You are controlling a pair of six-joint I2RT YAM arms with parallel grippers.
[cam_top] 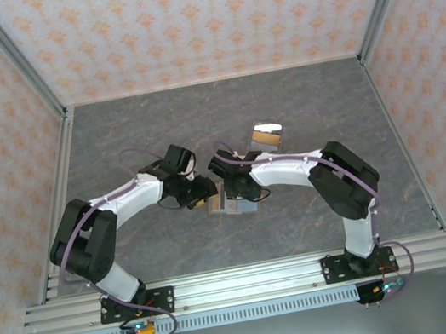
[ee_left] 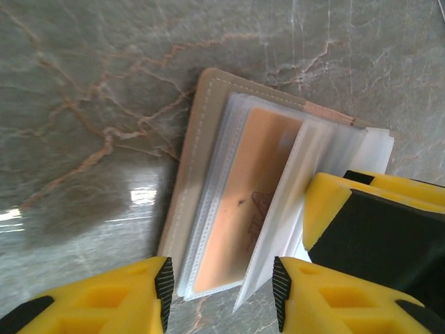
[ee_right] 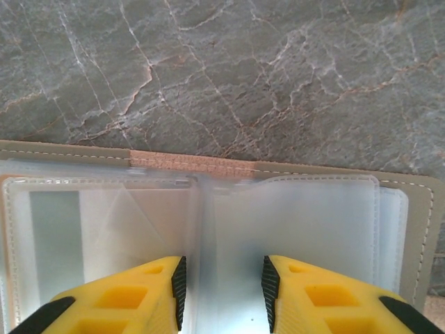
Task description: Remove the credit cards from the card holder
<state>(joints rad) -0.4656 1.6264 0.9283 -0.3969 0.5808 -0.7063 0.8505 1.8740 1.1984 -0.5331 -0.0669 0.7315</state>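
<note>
The card holder lies open on the table between my two grippers, its olive-taupe cover underneath and clear plastic sleeves fanned on top. One credit card, orange, sits inside a sleeve. My left gripper is open, its fingers standing on either side of the near end of that sleeve without touching it. My right gripper is open over the middle fold of the sleeves, with that fold between its fingers. A brown tab marks the holder's far edge. A right finger rests on the sleeves.
A glossy clear piece with tan and dark parts lies just behind the right arm. Both arms reach in toward the table's middle. Patterned walls and metal rails close in the grey marble surface.
</note>
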